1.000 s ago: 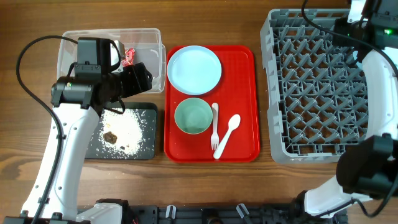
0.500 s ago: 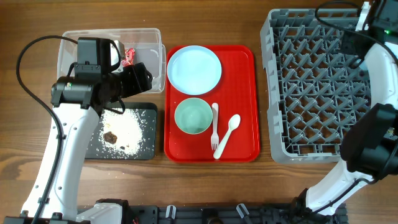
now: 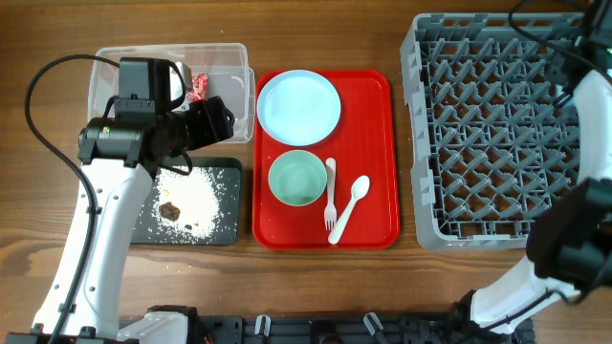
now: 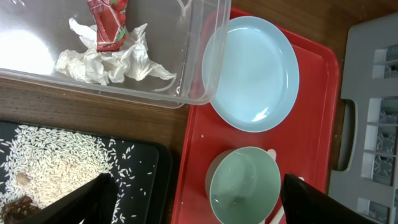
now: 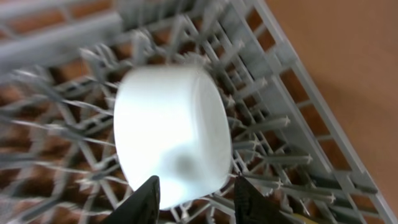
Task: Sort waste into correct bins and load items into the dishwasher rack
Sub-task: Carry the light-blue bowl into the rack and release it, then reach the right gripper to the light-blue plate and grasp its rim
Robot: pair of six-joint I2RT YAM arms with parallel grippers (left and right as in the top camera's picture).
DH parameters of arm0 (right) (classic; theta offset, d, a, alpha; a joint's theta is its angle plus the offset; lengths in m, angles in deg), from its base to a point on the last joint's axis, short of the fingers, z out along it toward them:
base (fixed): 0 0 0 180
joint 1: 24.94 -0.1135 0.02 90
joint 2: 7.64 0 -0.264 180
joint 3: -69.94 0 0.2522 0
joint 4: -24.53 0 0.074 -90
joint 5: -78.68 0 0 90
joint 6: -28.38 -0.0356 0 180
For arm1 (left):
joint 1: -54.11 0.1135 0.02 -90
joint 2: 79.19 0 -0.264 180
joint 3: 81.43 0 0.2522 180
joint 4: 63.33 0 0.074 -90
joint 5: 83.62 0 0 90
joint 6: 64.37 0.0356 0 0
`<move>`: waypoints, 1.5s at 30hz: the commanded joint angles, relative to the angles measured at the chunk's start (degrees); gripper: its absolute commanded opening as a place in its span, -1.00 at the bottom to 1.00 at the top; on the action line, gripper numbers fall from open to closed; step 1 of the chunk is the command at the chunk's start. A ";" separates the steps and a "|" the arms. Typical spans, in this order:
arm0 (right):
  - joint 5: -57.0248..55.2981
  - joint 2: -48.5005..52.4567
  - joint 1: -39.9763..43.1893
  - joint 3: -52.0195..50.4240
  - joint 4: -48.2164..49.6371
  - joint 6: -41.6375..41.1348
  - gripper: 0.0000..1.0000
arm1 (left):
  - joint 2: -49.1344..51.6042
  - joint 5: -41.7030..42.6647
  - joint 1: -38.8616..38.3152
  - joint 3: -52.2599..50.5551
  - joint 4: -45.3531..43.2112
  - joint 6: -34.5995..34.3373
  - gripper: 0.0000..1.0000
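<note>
My left gripper (image 3: 222, 119) (image 4: 199, 208) is open and empty, hovering between the black tray (image 3: 225, 205) (image 4: 143, 168) and the pale green bowl (image 3: 297, 179) (image 4: 244, 183). The clear tub (image 3: 229, 53) (image 4: 205, 62) holds the red wrapper (image 3: 199, 86) (image 4: 111, 25) and white tissue (image 4: 118, 62). Rice (image 3: 186, 196) (image 4: 50, 168) and brown bits (image 3: 170, 210) lie in the black tray. The pale blue plate (image 3: 298, 105) (image 4: 252, 74), fork (image 3: 331, 196) and spoon (image 3: 354, 201) lie on the red tray. My right gripper (image 5: 199, 202) is opening, empty, above a pale cup in the rack (image 3: 488, 134) (image 5: 280, 112).
The flat red serving tray (image 3: 378, 143) (image 4: 311, 124) lies between the bins and the rack. My right arm (image 3: 593, 105) hangs over the rack's right edge and the gripper's fingers show from overhead. Bare wooden table (image 5: 348, 74) lies right of the rack. A yellow sliver (image 5: 305, 220) shows among the pegs.
My right arm has swung to the right along the rack's far corner, its wrist leaving the overhead view. The left arm and everything on the trays have stayed put.
</note>
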 commanded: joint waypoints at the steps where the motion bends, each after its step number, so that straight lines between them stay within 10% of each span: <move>1: 19.71 -7.78 -1.81 -0.02 -1.16 4.42 0.00 | -0.94 -0.33 0.31 0.17 0.02 -0.31 0.72; 9: 37.90 -9.84 -12.37 -0.04 -10.38 2.91 0.11 | -0.94 -0.37 0.31 0.17 0.09 -0.31 0.72; 27: 31.08 4.31 -37.79 -0.04 -12.04 -18.49 0.42 | -0.94 -0.37 0.31 0.17 0.87 -0.31 0.79; 45: 26.18 21.73 -41.20 -0.04 5.70 -32.28 -0.22 | -0.94 -0.35 0.31 0.17 1.57 -0.33 0.79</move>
